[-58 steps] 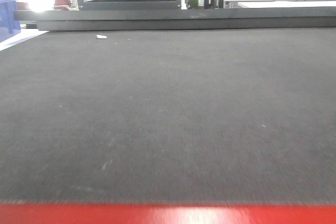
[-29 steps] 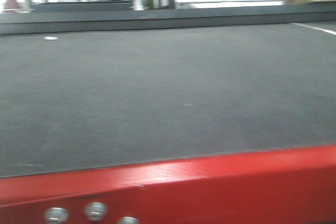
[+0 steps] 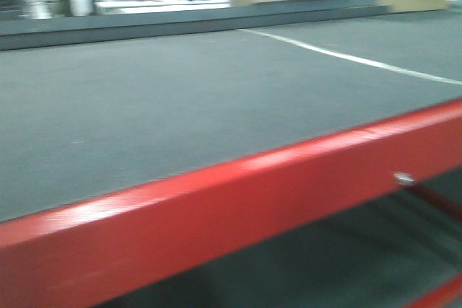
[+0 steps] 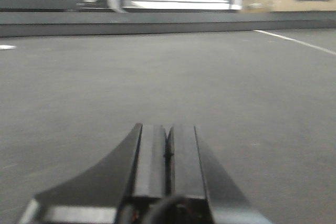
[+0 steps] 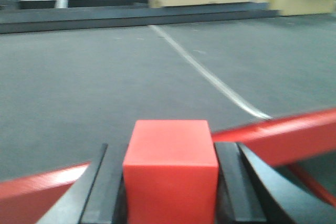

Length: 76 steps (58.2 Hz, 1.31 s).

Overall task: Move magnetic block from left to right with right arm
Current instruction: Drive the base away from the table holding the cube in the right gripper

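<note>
— Dark grey bench point(image 3: 166, 99) fills the front view, and its red edge rail point(image 3: 216, 207) slants from 8 o'clock up to 3 o'clock!
— There's a white line point(image 5: 205, 72) too, running from 12 to 4 o'clock in the right wrist view.
— Left claw point(image 4: 168, 156)?
— Clenched, fingers pressed flat together, at 6 o'clock over the mat.
— And the right claw point(image 5: 170, 187)?
— Grasping the magnetic block point(image 5: 170, 156): red cube at 6 o'clock, a finger against each side, rail behind it.

Dark grey matting point(image 3: 144, 106) crossed by a white line point(image 3: 346, 55), red rail point(image 3: 216, 207) nearest.
</note>
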{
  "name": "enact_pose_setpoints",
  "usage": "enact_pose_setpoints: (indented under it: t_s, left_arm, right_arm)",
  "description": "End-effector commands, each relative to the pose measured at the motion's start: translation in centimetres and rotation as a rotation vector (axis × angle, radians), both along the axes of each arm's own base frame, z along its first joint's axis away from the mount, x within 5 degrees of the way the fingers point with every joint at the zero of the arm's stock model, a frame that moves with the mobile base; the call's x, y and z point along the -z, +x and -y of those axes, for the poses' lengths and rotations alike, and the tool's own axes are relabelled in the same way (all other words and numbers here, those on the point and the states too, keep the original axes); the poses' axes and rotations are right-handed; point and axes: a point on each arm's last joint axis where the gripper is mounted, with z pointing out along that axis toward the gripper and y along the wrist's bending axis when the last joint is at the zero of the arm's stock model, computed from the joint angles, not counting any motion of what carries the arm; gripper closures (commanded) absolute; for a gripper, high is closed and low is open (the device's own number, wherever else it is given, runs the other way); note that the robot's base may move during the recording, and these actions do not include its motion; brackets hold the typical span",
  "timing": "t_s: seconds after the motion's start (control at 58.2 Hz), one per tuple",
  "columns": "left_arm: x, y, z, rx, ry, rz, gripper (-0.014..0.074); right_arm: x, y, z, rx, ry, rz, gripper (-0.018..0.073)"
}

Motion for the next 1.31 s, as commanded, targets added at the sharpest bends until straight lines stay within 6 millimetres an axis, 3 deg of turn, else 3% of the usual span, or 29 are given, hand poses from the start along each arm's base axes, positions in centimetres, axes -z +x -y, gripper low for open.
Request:
enact_pose_setpoints:
  t_s: [0.0, 1.288]
  left_arm:
    - [-0.55, -0.12, -0.02, 0.000, -0.010, 0.087, 0.0722]
    - [-0.55, -0.12, -0.02, 0.000, -0.010, 0.087, 0.0722]
  right_arm:
    - [-1.65, -0.11, 0.05, 0.007, -0.007, 0.105, 0.0199]
    - [-1.65, -0.11, 0.05, 0.007, -0.007, 0.105, 0.0199]
